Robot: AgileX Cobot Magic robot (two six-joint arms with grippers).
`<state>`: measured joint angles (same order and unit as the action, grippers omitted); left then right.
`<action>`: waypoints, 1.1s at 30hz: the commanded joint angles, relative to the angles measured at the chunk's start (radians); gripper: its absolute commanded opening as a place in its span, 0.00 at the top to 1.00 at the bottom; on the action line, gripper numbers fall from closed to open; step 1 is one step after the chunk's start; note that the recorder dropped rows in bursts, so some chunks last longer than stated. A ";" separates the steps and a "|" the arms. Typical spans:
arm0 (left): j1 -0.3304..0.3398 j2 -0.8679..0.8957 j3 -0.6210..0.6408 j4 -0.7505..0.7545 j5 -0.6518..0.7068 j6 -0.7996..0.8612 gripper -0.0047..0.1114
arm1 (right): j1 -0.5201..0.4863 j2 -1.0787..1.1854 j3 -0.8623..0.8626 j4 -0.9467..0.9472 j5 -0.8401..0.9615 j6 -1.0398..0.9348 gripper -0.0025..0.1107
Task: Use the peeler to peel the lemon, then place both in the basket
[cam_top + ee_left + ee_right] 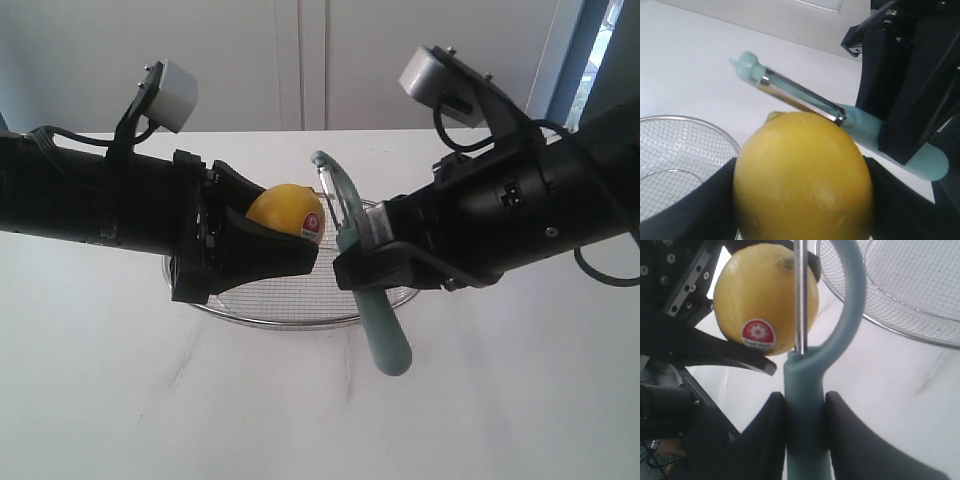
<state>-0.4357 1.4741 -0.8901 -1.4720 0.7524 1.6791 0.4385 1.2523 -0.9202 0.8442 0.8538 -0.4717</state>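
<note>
Left gripper (272, 225) clamps lemon (285, 208) steady; right gripper (362, 252), clamped on peeler (386, 338), holds blade at its skin to peel.

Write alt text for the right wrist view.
The right gripper clamps the handle of a teal-green peeler, its metal blade across a round yellow lemon held by the left gripper. A silver wire-mesh basket sits on the white table.
</note>
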 commanded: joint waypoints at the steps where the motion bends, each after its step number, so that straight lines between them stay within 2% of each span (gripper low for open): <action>1: -0.006 -0.009 0.006 -0.039 0.028 0.001 0.96 | 0.000 -0.009 0.003 -0.010 -0.017 0.002 0.98; 10: -0.006 -0.009 0.006 -0.039 0.028 0.001 0.96 | 0.000 0.016 0.003 -0.093 -0.055 0.058 0.98; 19: -0.006 -0.009 0.006 -0.039 0.030 0.001 0.96 | 0.000 0.084 0.003 -0.095 -0.055 0.060 0.98; 33: -0.006 -0.009 0.006 -0.046 0.030 0.001 0.96 | 0.000 0.147 0.003 0.006 -0.010 -0.012 0.98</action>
<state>-0.4357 1.4741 -0.8901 -1.4860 0.7584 1.6791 0.4385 1.4002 -0.9202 0.8024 0.8317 -0.4430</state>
